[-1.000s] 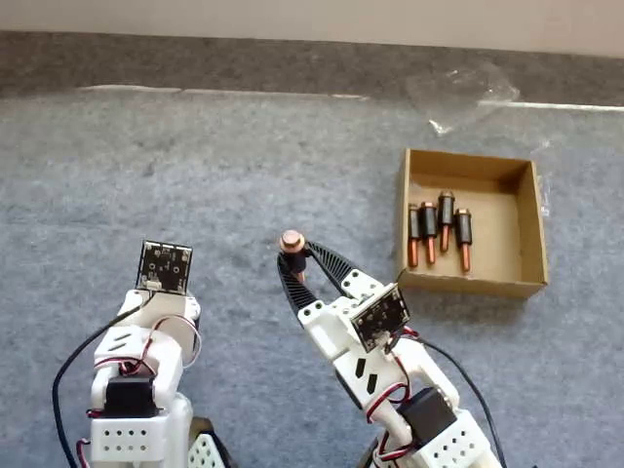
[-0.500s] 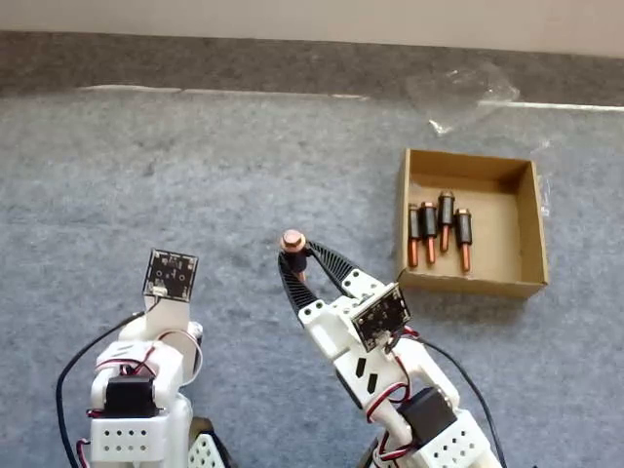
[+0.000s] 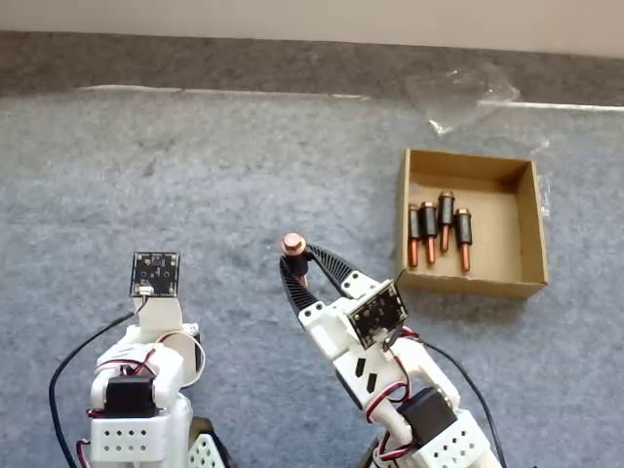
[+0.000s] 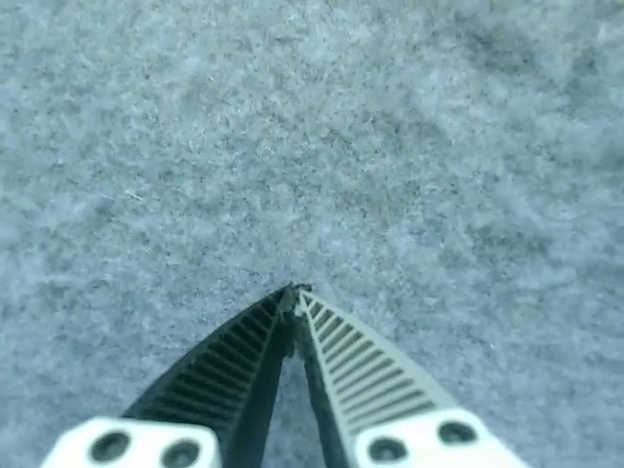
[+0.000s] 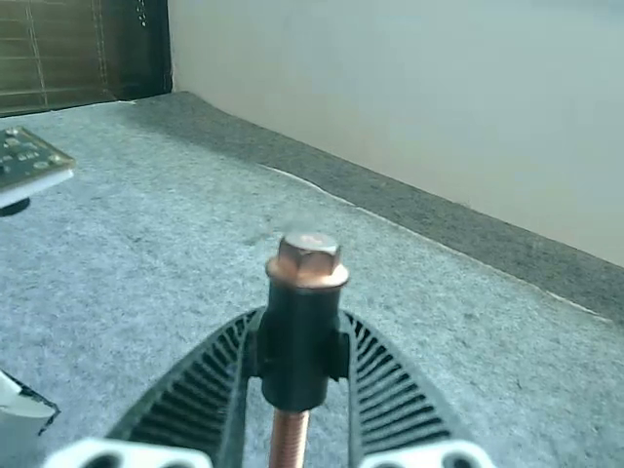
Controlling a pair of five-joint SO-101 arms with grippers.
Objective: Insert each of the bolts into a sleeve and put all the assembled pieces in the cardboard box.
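Note:
My right gripper is shut on an assembled bolt and sleeve, a copper bolt standing upright through a black sleeve, held over the carpet left of the cardboard box. In the high view the copper bolt head faces up. Several assembled pieces lie side by side inside the box. My left gripper points down at bare grey carpet with its fingertips together and nothing between them. The left arm stands at the lower left of the table.
A crumpled clear plastic bag lies behind the box near the carpet's far edge. Grey carpet covers the table. A wall runs along the far side.
The left arm's wrist has drawn back toward its base and shifted slightly left. The right arm holds still with the assembled piece.

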